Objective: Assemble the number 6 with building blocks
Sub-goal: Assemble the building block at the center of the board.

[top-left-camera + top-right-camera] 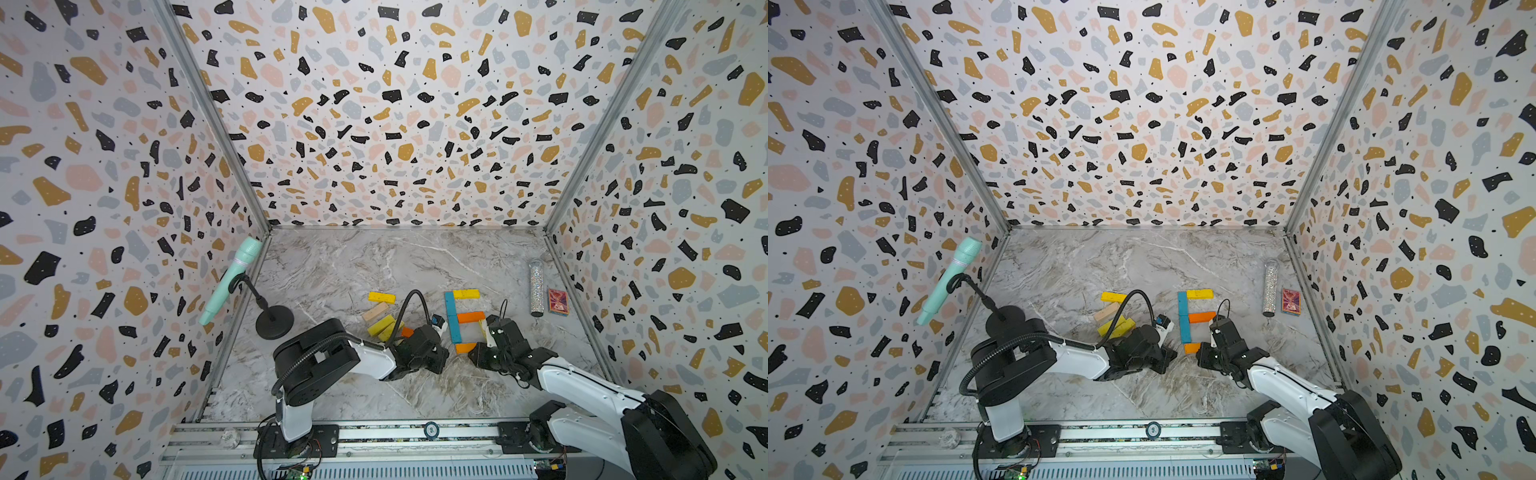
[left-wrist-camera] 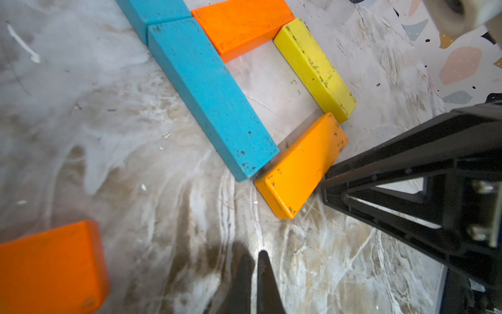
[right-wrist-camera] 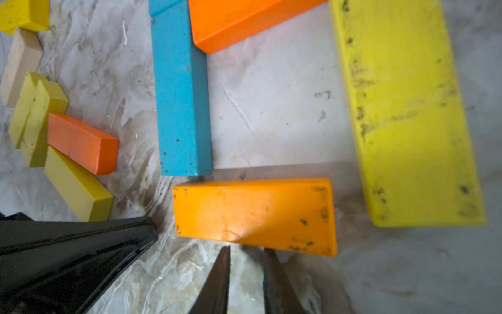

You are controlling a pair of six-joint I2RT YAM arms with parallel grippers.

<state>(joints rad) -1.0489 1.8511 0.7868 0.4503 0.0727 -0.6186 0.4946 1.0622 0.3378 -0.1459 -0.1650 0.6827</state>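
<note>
Lying just ahead of right gripper (image 3: 247, 254) (narrow, empty) was amber block (image 3: 254, 216). Left gripper (image 2: 254, 258) was closed, empty. Off-centre nudge might skew block.

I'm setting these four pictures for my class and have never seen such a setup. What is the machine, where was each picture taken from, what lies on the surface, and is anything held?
Two robot arms work over a marble table. Two pictures look down from overhead; the other two come from a camera on each arm's wrist. Building blocks form a 6: teal blocks as the spine, a yellow block on top, an orange block across the middle, a second yellow block on the side, a light orange block at the bottom. Spare blocks lie beside it. Also there: a microphone, a glittery tube and a red card box. The left end effector is shut, the right end effector slightly open; neither holds anything.
</note>
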